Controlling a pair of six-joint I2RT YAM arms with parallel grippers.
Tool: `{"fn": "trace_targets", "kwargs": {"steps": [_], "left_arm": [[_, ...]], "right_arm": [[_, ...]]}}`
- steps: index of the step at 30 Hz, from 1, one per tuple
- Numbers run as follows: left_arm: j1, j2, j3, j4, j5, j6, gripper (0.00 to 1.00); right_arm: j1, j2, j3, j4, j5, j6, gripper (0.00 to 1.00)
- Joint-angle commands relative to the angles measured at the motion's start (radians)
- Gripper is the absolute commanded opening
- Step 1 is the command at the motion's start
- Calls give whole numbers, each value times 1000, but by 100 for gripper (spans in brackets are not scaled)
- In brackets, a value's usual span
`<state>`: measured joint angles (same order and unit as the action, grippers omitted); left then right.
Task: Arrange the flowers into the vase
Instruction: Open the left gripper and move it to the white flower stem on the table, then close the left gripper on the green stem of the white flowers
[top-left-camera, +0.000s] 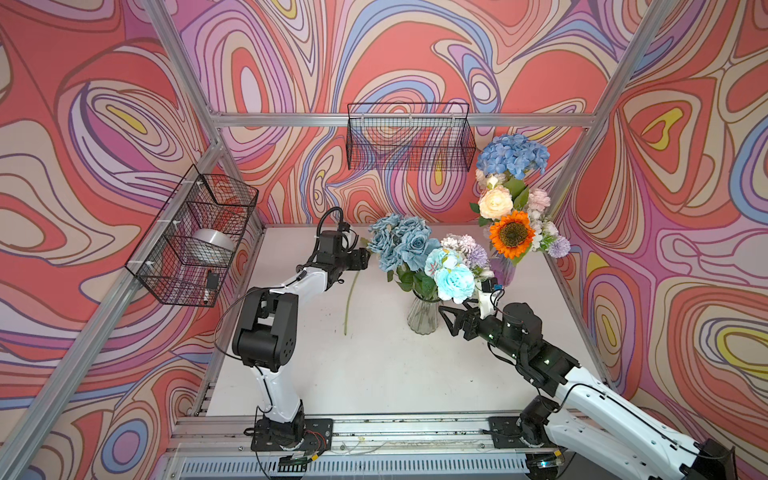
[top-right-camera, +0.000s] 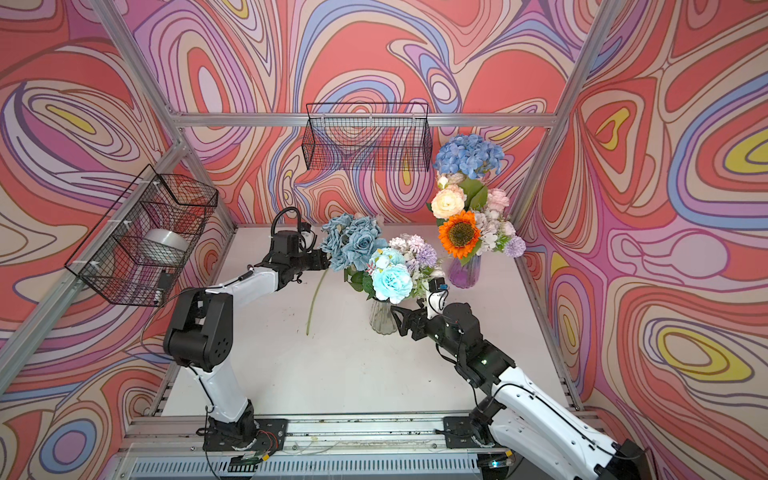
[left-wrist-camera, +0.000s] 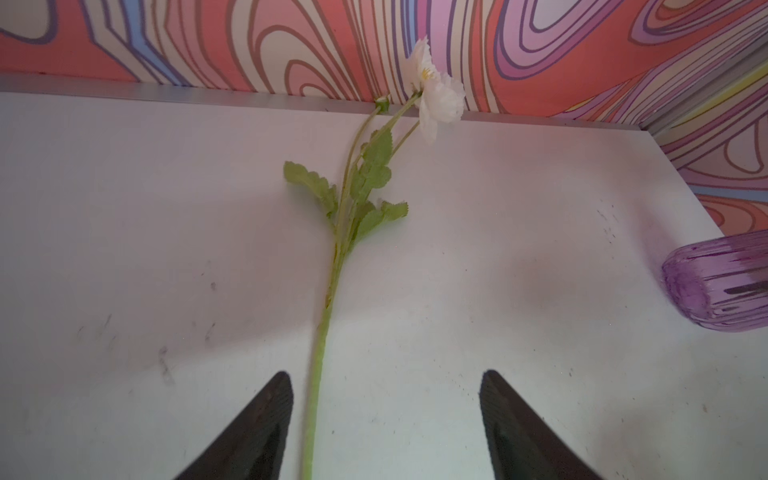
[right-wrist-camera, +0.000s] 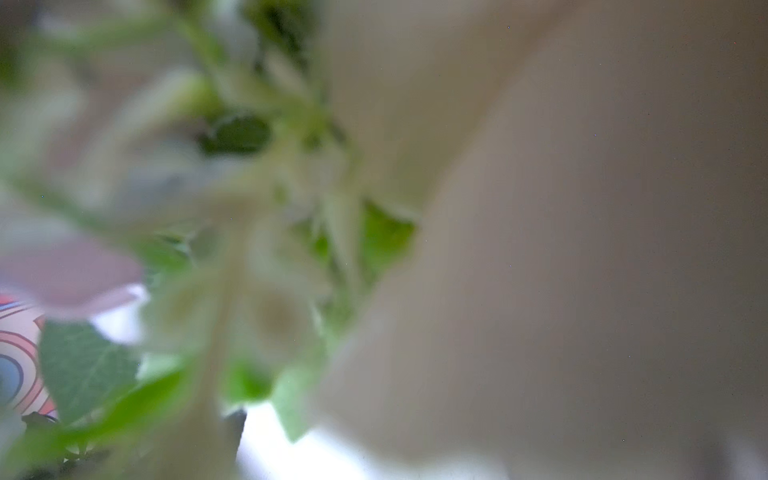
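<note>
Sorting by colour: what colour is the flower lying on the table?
White flower; left wrist view best.

The right wrist view is almost all blur; only green leaves (right-wrist-camera: 87, 365) and a large pale shape (right-wrist-camera: 582, 249) too near the lens can be made out; in both top views the right gripper (top-left-camera: 452, 319) sits partly under the light blue blooms (top-left-camera: 455, 280), but its jaws can be seen standing open; there the upper part of the white poppy (left-wrist-camera: 338, 255) is hidden behind the left arm's wrist and the blue roses (top-left-camera: 399, 241); the left wrist picture's edge cuts off the purple vase (left-wrist-camera: 715, 286) and the poppy's stem end.
</note>
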<state>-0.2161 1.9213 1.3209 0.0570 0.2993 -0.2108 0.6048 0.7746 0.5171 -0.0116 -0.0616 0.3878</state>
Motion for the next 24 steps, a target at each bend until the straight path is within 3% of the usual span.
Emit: {"fn": "trace_targets", "kwargs": {"steps": [1, 9, 19, 24], "left_arm": [[-1, 106, 184, -263, 48, 110, 73], [-1, 392, 629, -704, -67, 174, 65], [-8, 537, 854, -879, -129, 183, 63], [-15, 655, 1046, -1020, -142, 188, 63]], "right_arm": [[4, -14, -15, 38, 27, 8, 94], [6, 3, 3, 34, 18, 2, 94], [5, 29, 12, 46, -3, 9, 94], [6, 22, 17, 43, 2, 9, 94]]}}
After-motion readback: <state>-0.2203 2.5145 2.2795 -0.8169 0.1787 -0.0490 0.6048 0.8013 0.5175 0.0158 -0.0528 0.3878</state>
